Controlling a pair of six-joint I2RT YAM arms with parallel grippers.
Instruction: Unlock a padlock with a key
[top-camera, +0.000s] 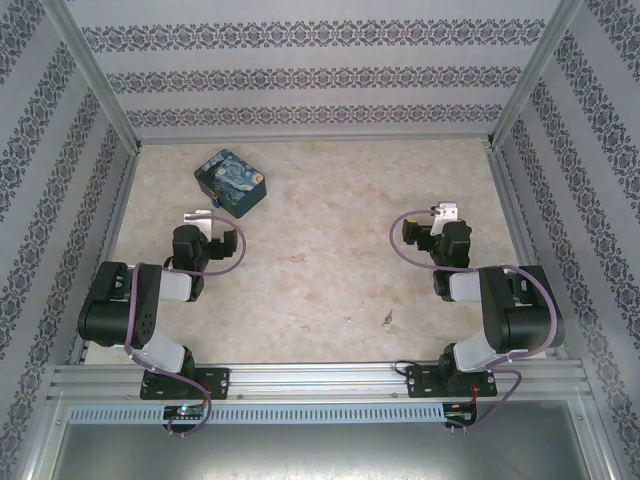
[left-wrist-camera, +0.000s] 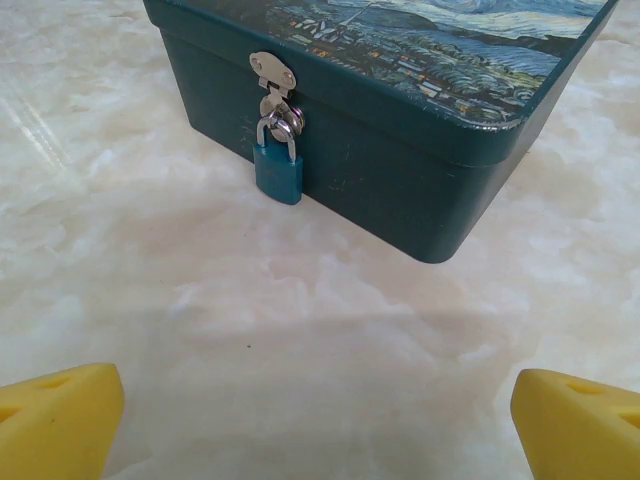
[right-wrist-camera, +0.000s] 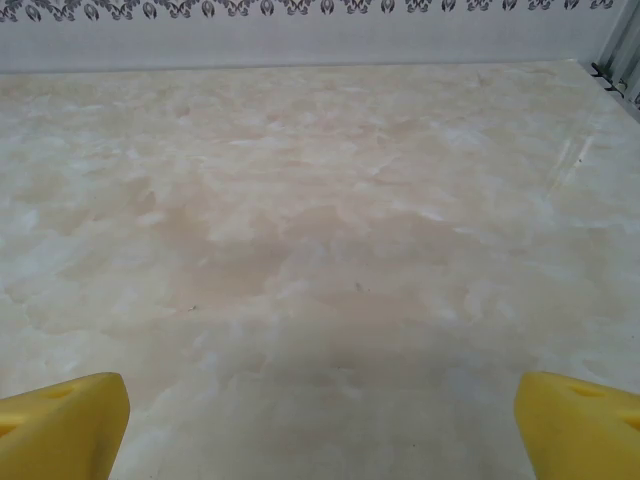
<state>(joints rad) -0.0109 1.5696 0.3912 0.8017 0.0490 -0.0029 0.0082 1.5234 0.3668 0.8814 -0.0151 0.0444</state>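
Left wrist, padlock (left-wrist-camera: 278, 176) hangs vertical on box (left-wrist-camera: 420, 175) hasp (left-wrist-camera: 271, 72), shackle (left-wrist-camera: 260, 135) up, left end effector (left-wrist-camera: 320, 425) open, empty

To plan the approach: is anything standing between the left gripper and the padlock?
Nothing visible does. Bare table lies between the open left gripper and the padlock hanging on the hasp of the box.

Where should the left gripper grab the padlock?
Probably pinch the padlock by its blue body's two narrow side edges, coming straight at the front of the box. It hangs from the hasp flat against the wall, so only those edges look free.
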